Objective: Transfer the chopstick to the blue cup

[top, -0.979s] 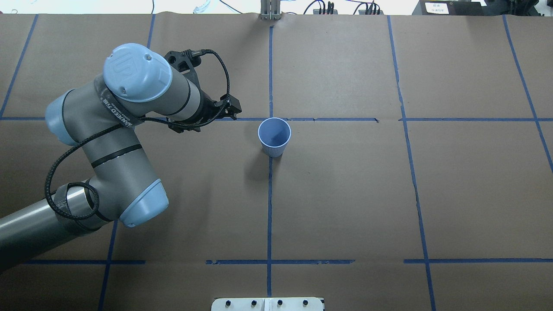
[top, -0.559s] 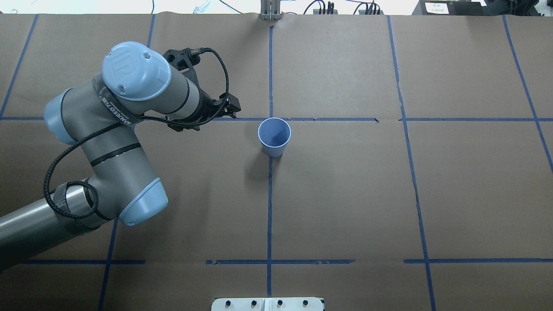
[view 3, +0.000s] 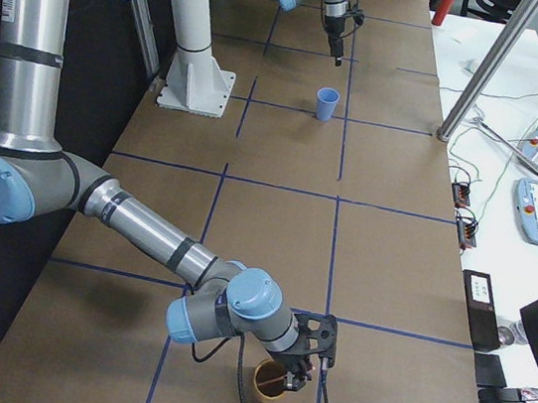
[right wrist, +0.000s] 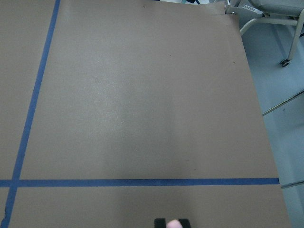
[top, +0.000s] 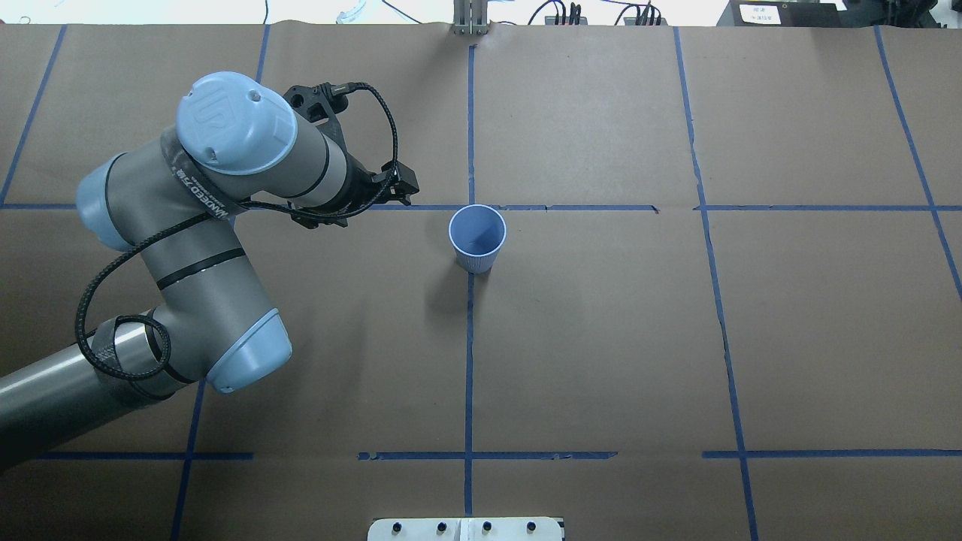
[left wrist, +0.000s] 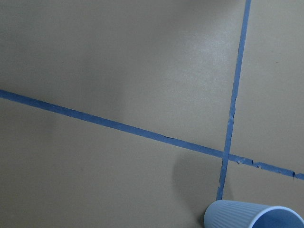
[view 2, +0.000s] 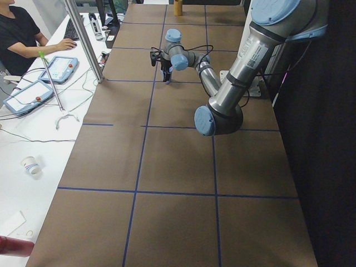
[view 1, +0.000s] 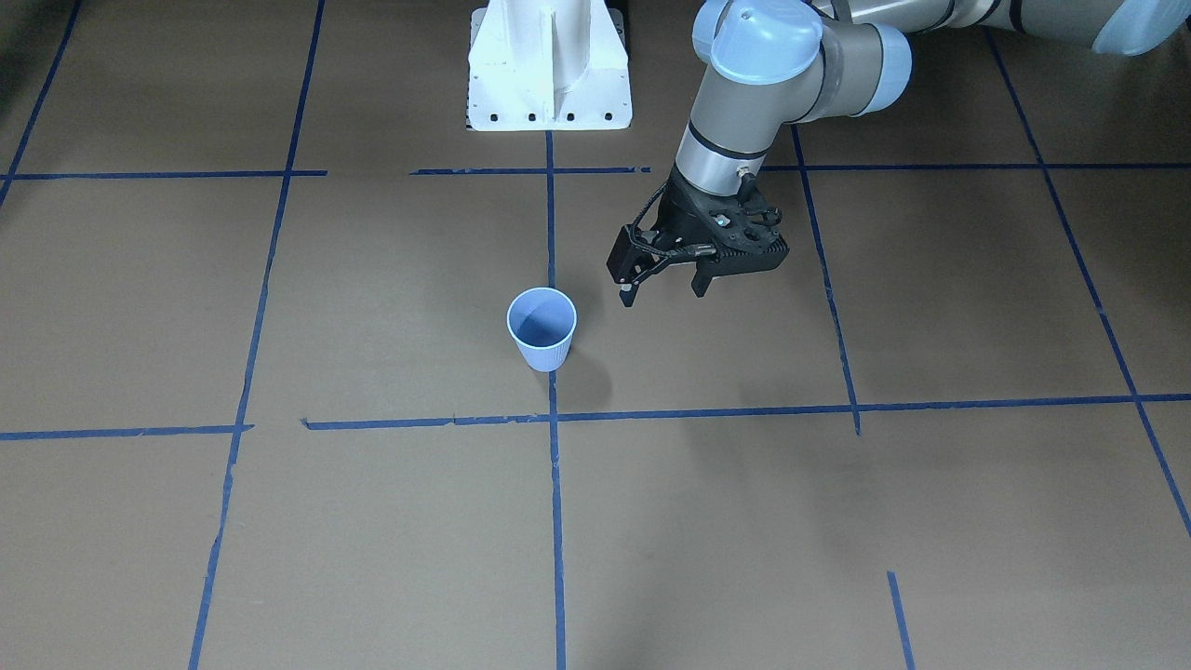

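The blue cup (view 1: 541, 331) (top: 477, 237) (view 3: 327, 103) stands upright on the brown paper, its rim at the bottom edge of the left wrist view (left wrist: 254, 216). My left gripper (view 1: 662, 290) hangs open beside it, a little above the table, with nothing between its fingers. At the table's far right end my right gripper (view 3: 304, 369) sits over a brown cup (view 3: 259, 387). In the right wrist view the black fingertips of the right gripper (right wrist: 173, 222) close on a pale-pink end, the chopstick (right wrist: 174, 224). The rest of the chopstick is hidden.
The white robot base (view 1: 549, 65) stands at the table's robot side. Blue tape lines (top: 469, 353) grid the paper. A metal post (view 2: 83, 39) and a side table with tablets and a seated person (view 2: 22, 33) lie beyond the far edge.
The left arm has crept a trifle away from the robot. The blue cup has not moved.
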Motion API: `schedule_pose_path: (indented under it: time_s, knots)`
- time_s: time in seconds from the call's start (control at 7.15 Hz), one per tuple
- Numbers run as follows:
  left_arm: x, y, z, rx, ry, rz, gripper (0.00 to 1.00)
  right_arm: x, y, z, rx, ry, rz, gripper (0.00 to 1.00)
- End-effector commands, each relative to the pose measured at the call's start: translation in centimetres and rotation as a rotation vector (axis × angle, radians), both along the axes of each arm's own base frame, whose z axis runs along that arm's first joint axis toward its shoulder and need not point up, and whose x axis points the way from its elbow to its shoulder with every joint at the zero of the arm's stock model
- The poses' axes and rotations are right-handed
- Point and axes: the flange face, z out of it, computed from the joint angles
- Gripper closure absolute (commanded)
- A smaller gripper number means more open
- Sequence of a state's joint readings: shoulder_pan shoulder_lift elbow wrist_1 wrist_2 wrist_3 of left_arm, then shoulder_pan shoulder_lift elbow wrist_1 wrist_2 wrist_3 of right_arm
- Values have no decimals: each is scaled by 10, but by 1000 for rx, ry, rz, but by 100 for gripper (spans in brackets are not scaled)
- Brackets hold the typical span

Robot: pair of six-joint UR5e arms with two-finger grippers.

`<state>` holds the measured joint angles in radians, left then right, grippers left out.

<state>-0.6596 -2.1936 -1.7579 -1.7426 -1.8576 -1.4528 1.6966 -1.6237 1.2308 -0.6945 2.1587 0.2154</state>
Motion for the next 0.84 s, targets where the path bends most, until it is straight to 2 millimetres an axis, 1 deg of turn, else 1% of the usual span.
schedule_pose_path:
  time_s: [0.0,0.14,0.28,0.42,0.56,0.7]
  knots:
    - [0,0,0,-1,0,-1,0,0,-1,-14,33,2,-6,100]
    - [-1,-1,-1,0,2,-2,0,20,-1,-34,77,10,28,100]
    - [-1,-1,-1,0,2,-2,0,44,3,-56,121,18,76,100]
    - [-1,-1,-1,0,2,-2,0,75,9,-83,177,37,128,100]
    - [-1,-1,-1,-1,2,-1,0,102,22,-105,228,66,168,100]
    - [0,-1,0,-2,1,-3,0,111,24,-125,263,81,182,100]
